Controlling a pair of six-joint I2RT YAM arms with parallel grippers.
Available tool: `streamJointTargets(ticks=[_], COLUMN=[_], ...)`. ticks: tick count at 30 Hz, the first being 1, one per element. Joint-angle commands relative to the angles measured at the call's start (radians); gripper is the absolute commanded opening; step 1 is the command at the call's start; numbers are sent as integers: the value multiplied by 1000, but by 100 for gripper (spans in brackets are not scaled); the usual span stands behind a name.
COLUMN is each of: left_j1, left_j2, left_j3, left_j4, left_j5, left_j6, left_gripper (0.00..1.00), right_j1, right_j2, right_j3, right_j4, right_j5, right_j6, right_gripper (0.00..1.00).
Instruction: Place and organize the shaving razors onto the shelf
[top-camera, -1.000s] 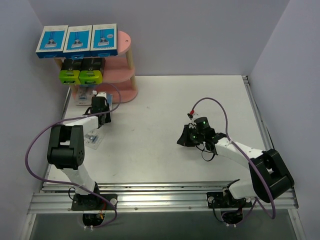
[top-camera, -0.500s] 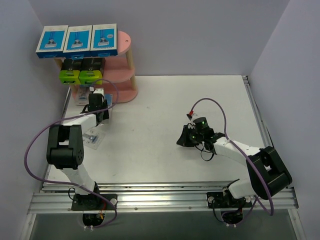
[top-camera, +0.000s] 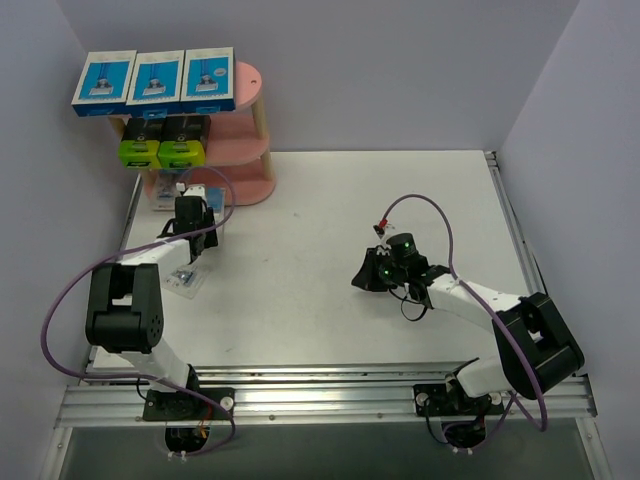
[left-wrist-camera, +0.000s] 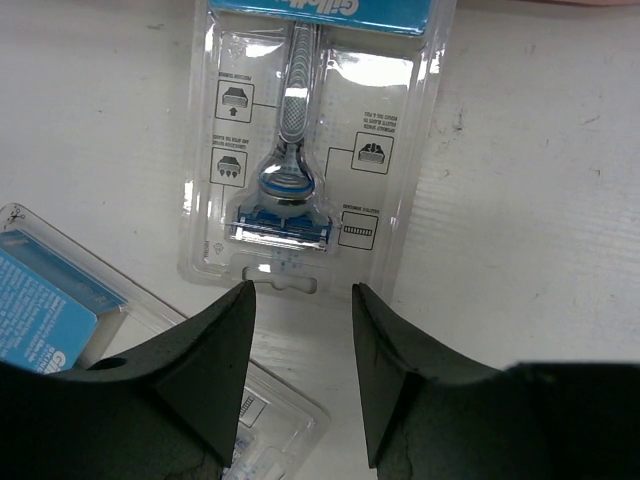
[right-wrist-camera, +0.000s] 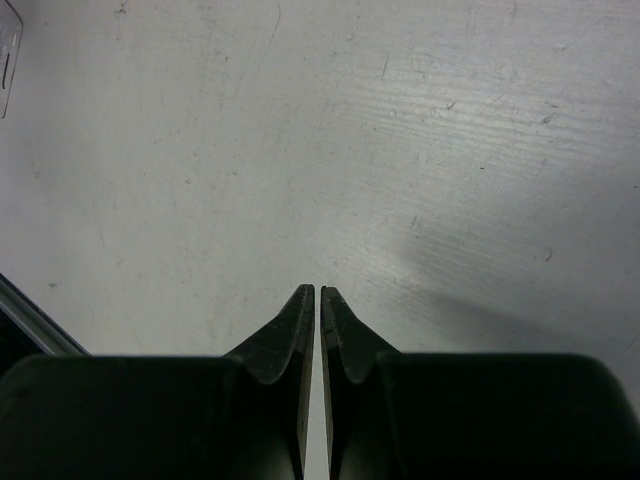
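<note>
The pink shelf (top-camera: 252, 128) stands at the table's far left. Three blue-and-white razor boxes (top-camera: 155, 80) sit on its top tier, and two black boxes with lime ends (top-camera: 162, 141) on the middle tier. A clear blister pack (left-wrist-camera: 305, 150) lies flat on the white table at the shelf's foot (top-camera: 166, 194). My left gripper (left-wrist-camera: 302, 290) is open just short of that pack's near end, with nothing between its fingers. A second blister pack (left-wrist-camera: 60, 305) lies under its left finger, on the table (top-camera: 185, 279). My right gripper (right-wrist-camera: 317, 292) is shut and empty, low over bare table (top-camera: 362, 278).
The left wall runs close beside the shelf and the left arm (top-camera: 125, 300). A purple cable (top-camera: 425, 205) loops above the right arm. The table's metal rail (top-camera: 320, 395) runs along the near edge. A clear pack's edge (right-wrist-camera: 8, 50) shows at the right wrist view's top left.
My left gripper's jaws have opened wider, and the left arm has shifted a little to the left near the shelf's foot. The right arm has barely moved.
</note>
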Motion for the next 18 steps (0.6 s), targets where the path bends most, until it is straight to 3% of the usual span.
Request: streamJointTargets(ticks=[1,18], left_j1=[-13,-10], left_j2=[14,116], left_j3=[9,81], left_j4=[18,10], left_j5=[9,1], left_j6=[-11,6], left_gripper=[52,52], right_j1=[-3,-5], right_j2=[-22,36], right_j3=[-19,-2], right_j4=[37,57], right_j5=[-10,-16], right_j6=[7,-2], right_gripper=[3,3])
